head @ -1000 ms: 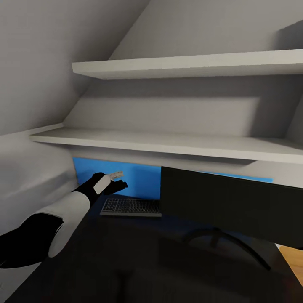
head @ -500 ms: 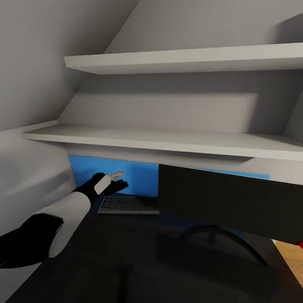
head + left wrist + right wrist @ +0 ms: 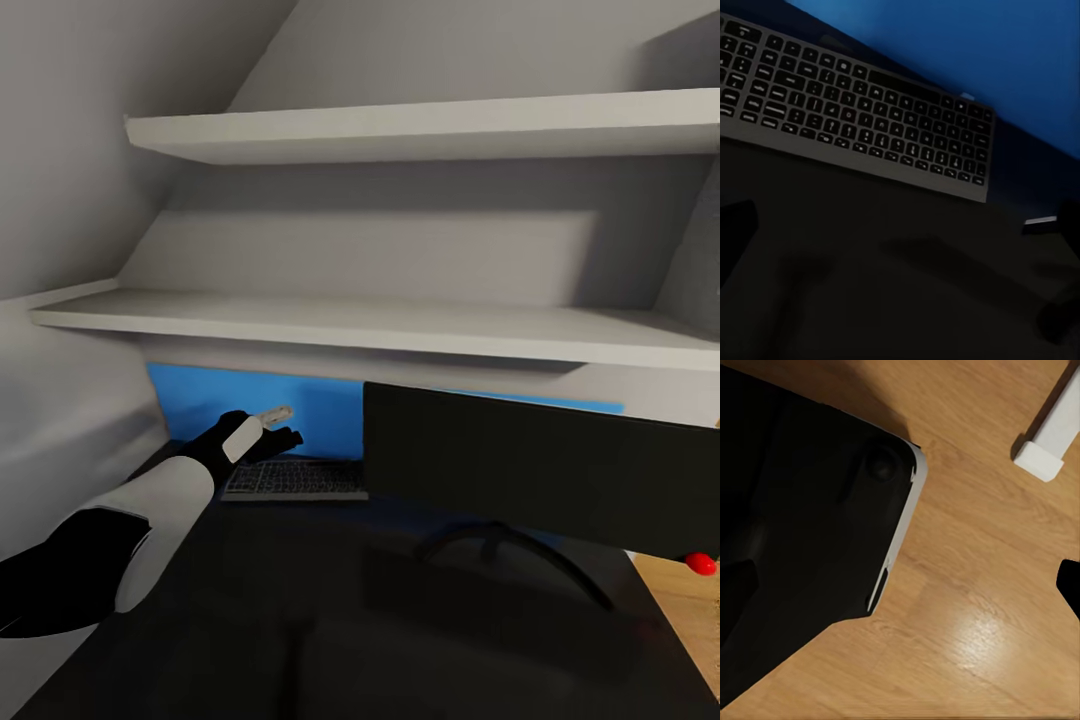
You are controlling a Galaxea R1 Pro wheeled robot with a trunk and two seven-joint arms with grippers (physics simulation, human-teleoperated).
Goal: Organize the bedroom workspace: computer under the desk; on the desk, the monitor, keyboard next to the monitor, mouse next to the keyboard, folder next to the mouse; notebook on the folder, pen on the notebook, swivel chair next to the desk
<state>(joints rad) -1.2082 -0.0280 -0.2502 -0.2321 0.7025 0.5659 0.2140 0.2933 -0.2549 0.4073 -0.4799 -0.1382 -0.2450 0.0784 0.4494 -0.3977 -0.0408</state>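
Left gripper (image 3: 272,428) hangs just above the near-left end of the keyboard (image 3: 295,479), fingers spread and nothing between them; in the left wrist view the keyboard (image 3: 855,105) lies just ahead of the fingers, flat on the desk (image 3: 300,600), blue back panel (image 3: 250,410) beyond it. Monitor (image 3: 540,470) stands to the gripper's right, keyboard's far end just beside its edge. So monitor and keyboard look placed. Mouse, folder, notebook, pen and chair are not visible, so presumably all still to do. Left arm is stretched forward and low, wrist roughly level, reaching over the desk's left part. Right wrist view looks down at the wood floor (image 3: 990,607), a dark rounded-corner shape (image 3: 802,517) and a white leg (image 3: 1050,439); can't tell the right gripper's state.
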